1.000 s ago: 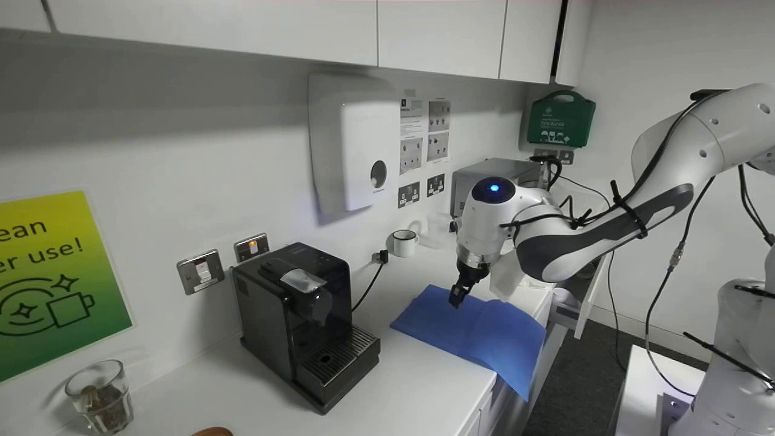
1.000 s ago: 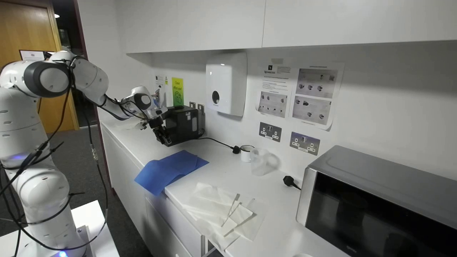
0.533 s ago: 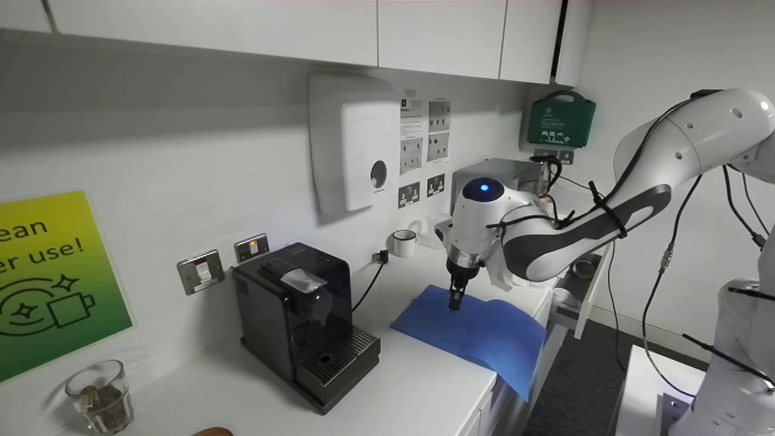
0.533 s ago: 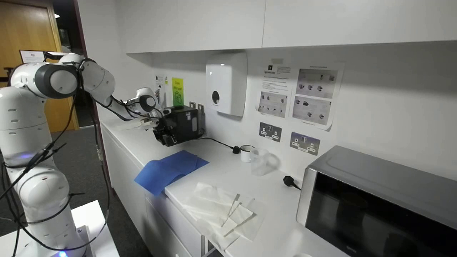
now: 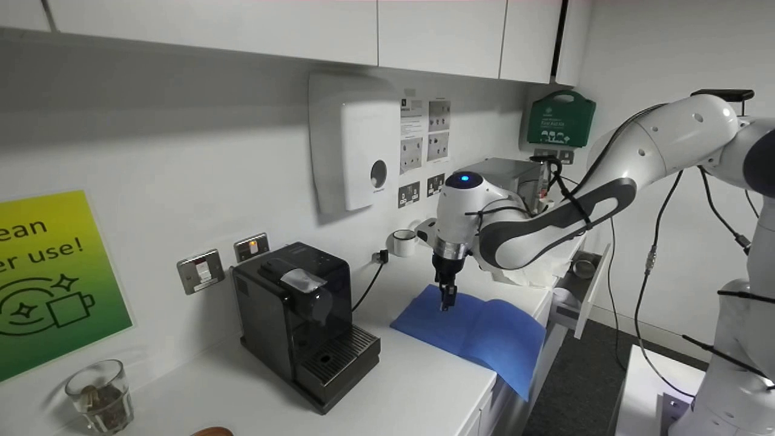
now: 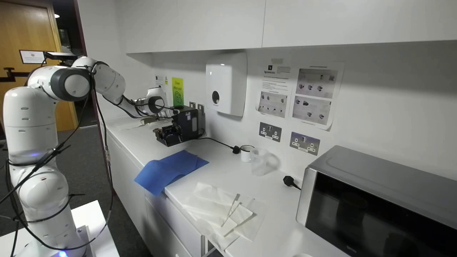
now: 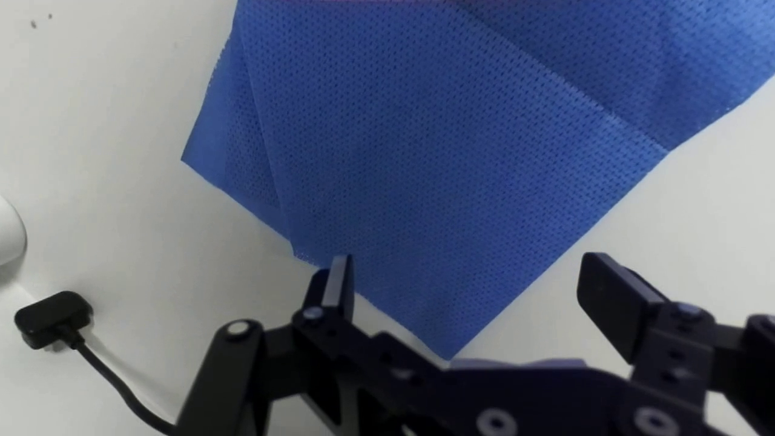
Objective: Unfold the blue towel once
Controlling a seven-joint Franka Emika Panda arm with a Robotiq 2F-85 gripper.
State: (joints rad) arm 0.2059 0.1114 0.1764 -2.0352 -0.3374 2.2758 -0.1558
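The blue towel lies partly folded on the white counter in both exterior views (image 5: 505, 333) (image 6: 171, 166), with one end hanging over the front edge. In the wrist view the towel (image 7: 424, 151) shows a crease at the upper right and an under layer sticking out at the left. One pointed corner lies in the view between my fingers (image 7: 611, 297). My gripper (image 5: 448, 307) points down above the towel, near its coffee-machine side, and is open and empty, as the wrist view shows (image 7: 469, 266). Its height above the towel is hard to tell. In an exterior view it blends into the dark machine.
A black coffee machine (image 5: 303, 321) stands beside the towel. A white mug (image 6: 247, 153), a clear container (image 6: 260, 162) and a plug with cable (image 7: 54, 318) are near the wall. White sheets (image 6: 221, 210), a microwave (image 6: 357, 200) and an open drawer (image 5: 584, 272) are farther along.
My arm has moved towards the coffee machine, and the gripper has twisted while still pointing roughly down. The towel has not moved.
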